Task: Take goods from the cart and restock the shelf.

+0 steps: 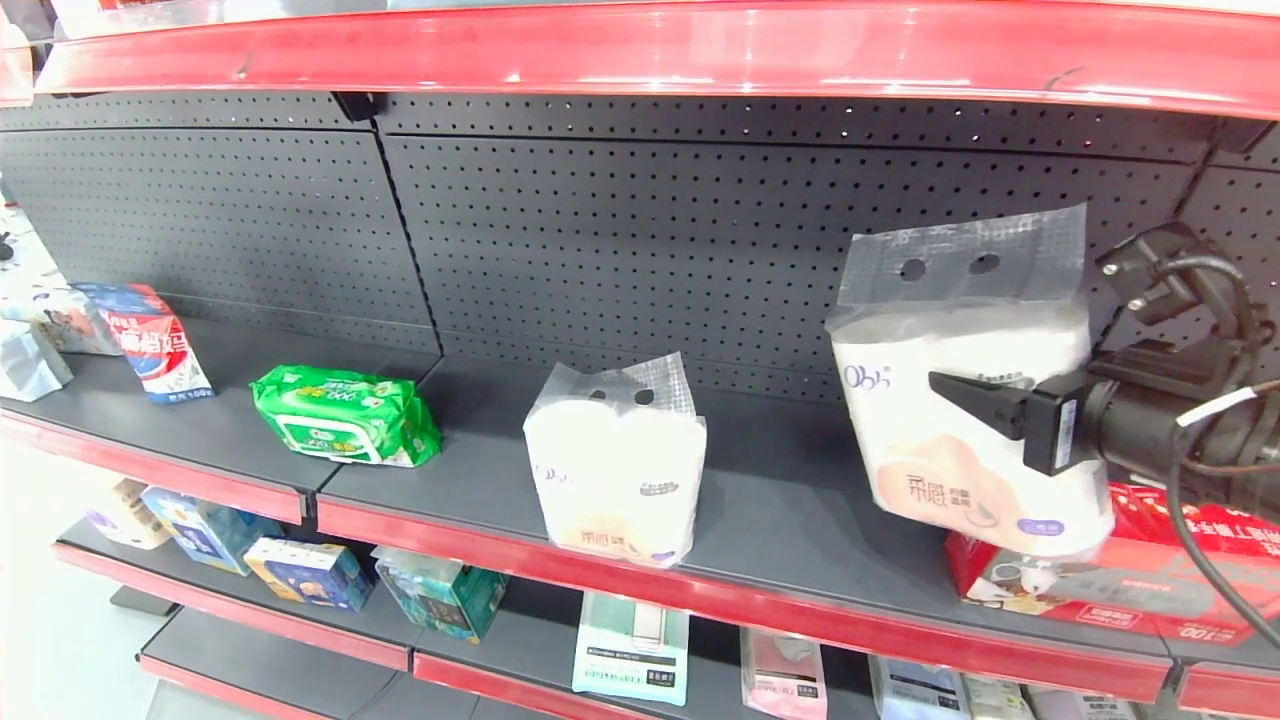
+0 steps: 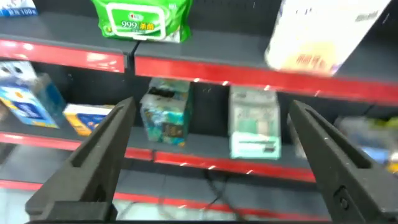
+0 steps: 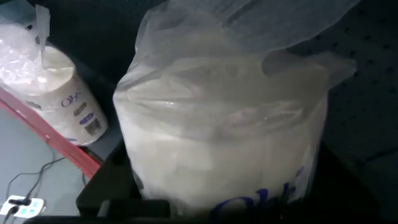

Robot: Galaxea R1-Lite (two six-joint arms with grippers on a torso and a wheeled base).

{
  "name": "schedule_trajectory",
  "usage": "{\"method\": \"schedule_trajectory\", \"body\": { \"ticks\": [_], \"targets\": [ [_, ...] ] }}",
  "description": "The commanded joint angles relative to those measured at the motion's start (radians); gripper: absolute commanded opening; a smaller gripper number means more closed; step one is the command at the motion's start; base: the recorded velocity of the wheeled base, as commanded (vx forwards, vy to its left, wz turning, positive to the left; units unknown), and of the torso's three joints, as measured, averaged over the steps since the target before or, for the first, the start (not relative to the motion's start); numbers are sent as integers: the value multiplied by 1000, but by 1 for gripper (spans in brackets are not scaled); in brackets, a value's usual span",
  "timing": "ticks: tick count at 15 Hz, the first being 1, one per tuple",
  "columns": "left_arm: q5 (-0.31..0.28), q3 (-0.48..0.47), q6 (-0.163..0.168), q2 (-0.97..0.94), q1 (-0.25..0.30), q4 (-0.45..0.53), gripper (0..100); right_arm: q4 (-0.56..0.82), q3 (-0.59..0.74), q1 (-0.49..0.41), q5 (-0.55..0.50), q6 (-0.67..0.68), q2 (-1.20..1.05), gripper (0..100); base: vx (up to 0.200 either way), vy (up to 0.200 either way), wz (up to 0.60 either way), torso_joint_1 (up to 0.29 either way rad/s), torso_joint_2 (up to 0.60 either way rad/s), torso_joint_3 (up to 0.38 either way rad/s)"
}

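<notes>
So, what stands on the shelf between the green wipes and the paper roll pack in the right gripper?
A second paper roll pack stands there, upright near the shelf front edge; the head view shows it.

The white paper-roll pack in a clear plastic bag (image 1: 615,470) appears twice; the second pack (image 1: 965,400) is the same kind. There is one green soft wet-wipe pack (image 1: 345,415), one red, white and blue pouch (image 1: 150,345) and one flat red carton (image 1: 1130,585). Two pale packs (image 1: 55,315) are cut off at the head view's left edge. The next red-edged shelf (image 1: 250,610) down carries four small goods: one pale carton (image 1: 125,512), two blue cartons (image 1: 205,530) and one teal wrapped pack (image 1: 440,592). Beside these are one white-and-teal flat pack (image 1: 632,645) and one pink flat pack (image 1: 785,675). Further pale packs past them are cut off, so their number cannot be told.
</notes>
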Motion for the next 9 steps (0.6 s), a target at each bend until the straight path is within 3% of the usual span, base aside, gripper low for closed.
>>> {"method": "schedule_trajectory", "body": {
  "ticks": [1,3,6,9],
  "targets": [
    [4,0,-17,-66,13,-1,100,-36,-13,38,0,33,109,0,0,0,0,0,0,0],
    [9,0,-19,-69,15,-1,100,-90,-11,38,0,31,163,0,0,0,0,0,0,0],
    [90,3,-22,-69,15,-9,100,-102,-7,36,3,33,177,0,0,0,0,0,0,0],
    [116,5,-19,-67,15,-11,100,-102,7,32,2,37,177,0,0,0,0,0,0,0]
  ]
}}
